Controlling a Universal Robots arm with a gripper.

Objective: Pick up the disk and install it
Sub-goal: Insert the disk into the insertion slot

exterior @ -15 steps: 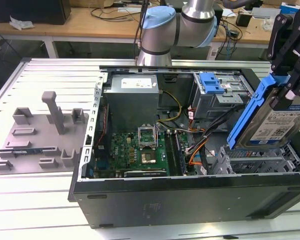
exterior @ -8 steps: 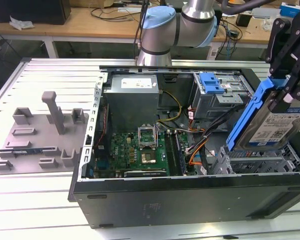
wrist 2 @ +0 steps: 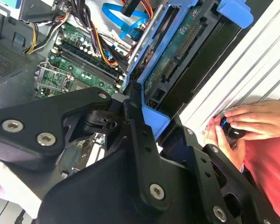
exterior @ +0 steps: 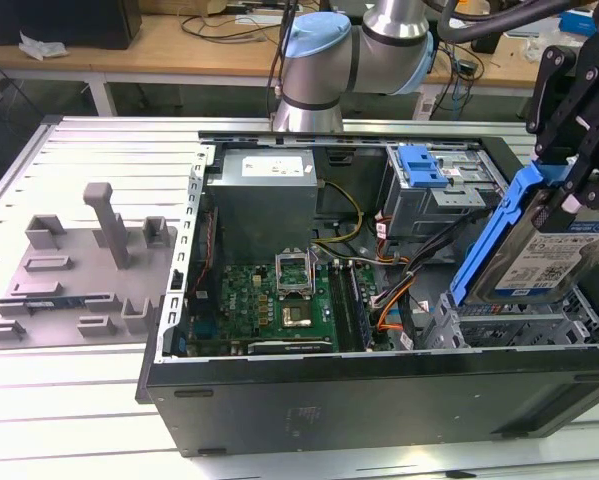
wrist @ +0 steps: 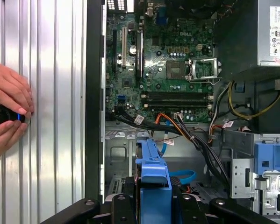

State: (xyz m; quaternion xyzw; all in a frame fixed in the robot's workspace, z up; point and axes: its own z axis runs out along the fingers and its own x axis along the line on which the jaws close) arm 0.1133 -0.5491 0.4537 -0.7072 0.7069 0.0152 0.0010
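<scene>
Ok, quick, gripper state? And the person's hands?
Gripper: closed on the disk, held tilted above the case.
Person's hands: both around a small dark object at the table.

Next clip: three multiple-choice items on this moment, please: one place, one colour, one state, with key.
1. Where is the disk? A) on the grey fixture plate B) tilted above the drive cage at the exterior view's right C) flat on the motherboard
2. Its carrier bracket is: A) red B) green C) blue
3. The gripper is: A) shut on the disk B) open C) shut on a cable
Key: 1 B, it hangs tilted over the cage; 2 C, the frame is blue; 3 A, it holds the disk aloft.
</scene>
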